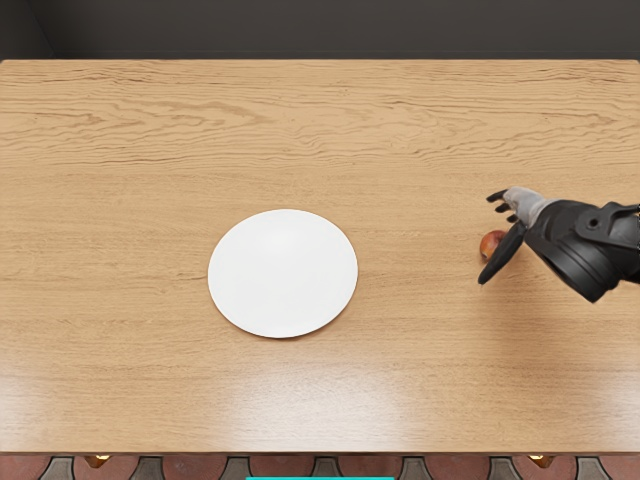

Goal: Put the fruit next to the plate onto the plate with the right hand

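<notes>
The right hand [522, 224] reaches in over the wooden table [400, 130], its fingers spread apart and holding nothing. A small reddish fruit [490, 242] lies on the table just beside its thumb, partly hidden, well apart from the white plate [283, 272].

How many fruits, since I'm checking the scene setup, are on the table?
1. The reddish fruit lies right of the plate, partly hidden behind the open right hand; none sits on the plate.
</notes>
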Action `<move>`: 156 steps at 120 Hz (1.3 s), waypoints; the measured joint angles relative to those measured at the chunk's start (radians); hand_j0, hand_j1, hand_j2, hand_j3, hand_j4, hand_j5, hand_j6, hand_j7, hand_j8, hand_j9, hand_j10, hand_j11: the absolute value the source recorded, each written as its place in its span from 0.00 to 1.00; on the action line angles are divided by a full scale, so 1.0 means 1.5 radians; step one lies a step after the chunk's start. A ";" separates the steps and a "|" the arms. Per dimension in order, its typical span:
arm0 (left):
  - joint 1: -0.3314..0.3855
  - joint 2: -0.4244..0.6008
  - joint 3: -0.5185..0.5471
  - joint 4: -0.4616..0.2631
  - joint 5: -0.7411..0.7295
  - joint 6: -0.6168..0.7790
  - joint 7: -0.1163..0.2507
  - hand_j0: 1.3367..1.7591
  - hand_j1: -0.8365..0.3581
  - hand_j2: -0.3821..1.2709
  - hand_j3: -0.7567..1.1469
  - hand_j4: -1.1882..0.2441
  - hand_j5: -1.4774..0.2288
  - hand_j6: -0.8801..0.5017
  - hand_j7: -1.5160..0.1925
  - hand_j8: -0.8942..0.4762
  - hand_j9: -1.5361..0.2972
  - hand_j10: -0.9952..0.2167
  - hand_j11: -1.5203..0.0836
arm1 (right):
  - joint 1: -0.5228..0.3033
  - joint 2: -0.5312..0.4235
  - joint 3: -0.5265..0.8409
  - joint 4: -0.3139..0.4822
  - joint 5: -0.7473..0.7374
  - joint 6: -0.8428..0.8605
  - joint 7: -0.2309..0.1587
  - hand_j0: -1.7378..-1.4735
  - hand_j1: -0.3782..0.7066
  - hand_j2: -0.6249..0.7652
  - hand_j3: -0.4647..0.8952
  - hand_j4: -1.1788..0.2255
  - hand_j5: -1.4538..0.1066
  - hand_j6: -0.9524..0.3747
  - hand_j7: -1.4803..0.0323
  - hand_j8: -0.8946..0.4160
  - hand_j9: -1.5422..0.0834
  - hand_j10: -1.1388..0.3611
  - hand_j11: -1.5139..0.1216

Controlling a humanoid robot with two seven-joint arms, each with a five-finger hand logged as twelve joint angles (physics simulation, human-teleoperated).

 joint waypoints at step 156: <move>0.000 0.000 0.000 0.000 0.000 0.000 0.000 0.76 0.76 0.26 0.40 0.67 0.69 0.47 0.71 0.48 0.67 0.63 0.76 | -0.065 0.067 0.003 -0.106 -0.060 0.000 0.000 0.30 0.47 0.39 0.34 0.55 0.60 0.41 0.63 0.38 0.63 0.49 0.61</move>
